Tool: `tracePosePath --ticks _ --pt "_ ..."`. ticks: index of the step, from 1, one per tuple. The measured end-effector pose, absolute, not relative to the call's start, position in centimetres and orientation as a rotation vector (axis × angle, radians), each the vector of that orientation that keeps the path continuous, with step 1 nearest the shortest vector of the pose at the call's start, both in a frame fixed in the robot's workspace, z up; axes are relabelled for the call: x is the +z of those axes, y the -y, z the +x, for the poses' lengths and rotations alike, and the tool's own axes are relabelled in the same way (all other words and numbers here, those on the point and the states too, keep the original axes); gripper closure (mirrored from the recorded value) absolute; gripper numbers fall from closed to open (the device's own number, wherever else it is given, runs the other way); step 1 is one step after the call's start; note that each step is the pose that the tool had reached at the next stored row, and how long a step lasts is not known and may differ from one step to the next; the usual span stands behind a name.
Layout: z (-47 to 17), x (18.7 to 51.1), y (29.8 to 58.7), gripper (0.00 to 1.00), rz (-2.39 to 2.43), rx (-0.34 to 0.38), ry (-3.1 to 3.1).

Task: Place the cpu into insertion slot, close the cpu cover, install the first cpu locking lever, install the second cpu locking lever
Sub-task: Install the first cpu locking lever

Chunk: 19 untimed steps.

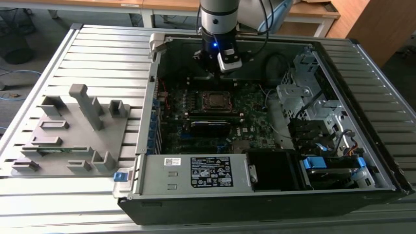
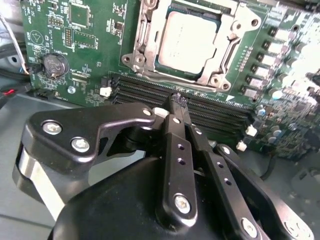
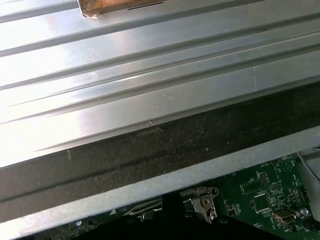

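While its fingers [image 2: 172,145] meet, one gripper [image 2: 177,101] hangs near one cpu [image 2: 187,44] framed by one cpu cover [image 2: 150,37]; ribbed metal table [image 1: 97,53], wooden desks [image 1: 312,10] beyond.

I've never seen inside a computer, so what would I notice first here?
First, the robot arm reaching into the open computer case, seen in the exterior view. In the second wrist view, its black gripper, shut, points at the green motherboard, just beside the shiny cpu, which lies framed by the silvery cpu cover.
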<state>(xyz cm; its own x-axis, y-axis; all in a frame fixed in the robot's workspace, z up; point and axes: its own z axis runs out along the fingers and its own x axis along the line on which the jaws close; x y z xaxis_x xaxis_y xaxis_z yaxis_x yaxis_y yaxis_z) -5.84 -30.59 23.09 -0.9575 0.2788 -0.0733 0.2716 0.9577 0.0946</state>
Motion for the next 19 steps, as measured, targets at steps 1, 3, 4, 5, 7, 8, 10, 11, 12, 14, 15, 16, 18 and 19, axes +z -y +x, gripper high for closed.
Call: tracePosePath --ticks 1,3,4,5,7,8,10,11,12,14,15,16,18,19 --pt "-5.83 23.09 30.60 0.89 0.417 0.127 -3.025" --pt "-5.84 23.09 30.59 0.89 0.413 0.127 -3.026" --pt "-5.84 23.09 30.59 0.89 0.411 0.127 -3.026" --pt "-5.84 23.09 30.59 0.89 0.409 0.128 -3.027" --pt "-5.82 23.08 30.59 0.89 0.409 0.127 -3.033" --pt "-5.81 23.07 30.59 0.89 0.411 0.125 -3.043" --pt "-5.80 23.06 30.59 0.89 0.415 0.121 -3.063" --pt "-5.81 23.07 30.59 0.89 0.415 0.121 -3.064" --pt "-5.81 23.07 30.59 0.89 0.416 0.121 -3.064" --pt "-5.80 23.06 30.59 0.89 0.415 0.121 -3.065" --pt "-5.75 23.06 30.59 0.89 0.415 0.121 -3.065" --pt "-5.68 23.05 30.59 0.89 0.410 0.121 -3.066" --pt "-5.58 23.05 30.59 0.89 0.386 0.122 -3.070" --pt "-5.57 23.06 30.59 0.89 0.369 0.122 -3.072"
